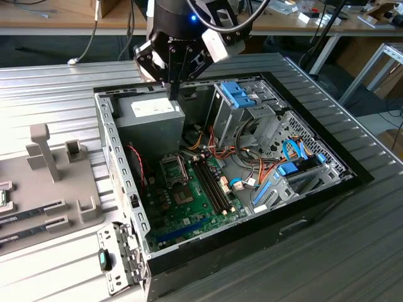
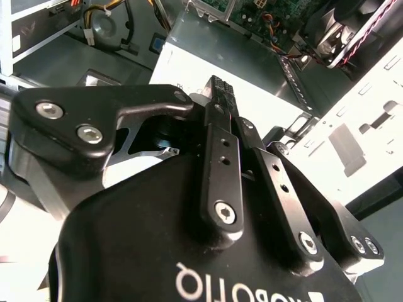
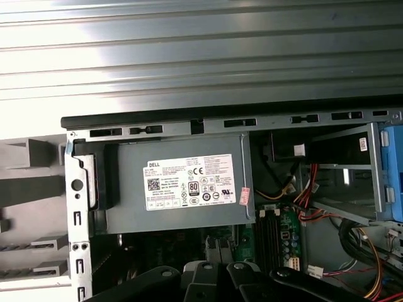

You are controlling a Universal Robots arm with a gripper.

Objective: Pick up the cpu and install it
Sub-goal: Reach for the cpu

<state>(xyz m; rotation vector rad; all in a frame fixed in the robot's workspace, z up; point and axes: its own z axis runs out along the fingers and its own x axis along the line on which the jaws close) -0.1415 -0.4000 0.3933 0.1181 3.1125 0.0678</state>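
My gripper (image 1: 171,94) hangs fingers-down just above the grey power-supply box (image 1: 151,123) at the back corner of the open computer case (image 1: 315,207). In the second wrist view the gripper (image 2: 217,85) has its two black fingers (image 2: 220,157) pressed together at the tips, with nothing visible between them. The cpu is hidden or out of view. The dark socket frame (image 1: 173,168) lies on the green motherboard (image 1: 189,207), in front of the power supply and well below the gripper. In the first wrist view the power-supply box (image 3: 182,185) has a white label on top.
A grey fixture (image 1: 56,182) with posts and slots stands on the table at the exterior view's left. Inside the case are long memory slots (image 1: 211,185), bundles of coloured cables (image 1: 252,170) and drive cages with blue tabs (image 1: 239,94). The case walls rise all around.
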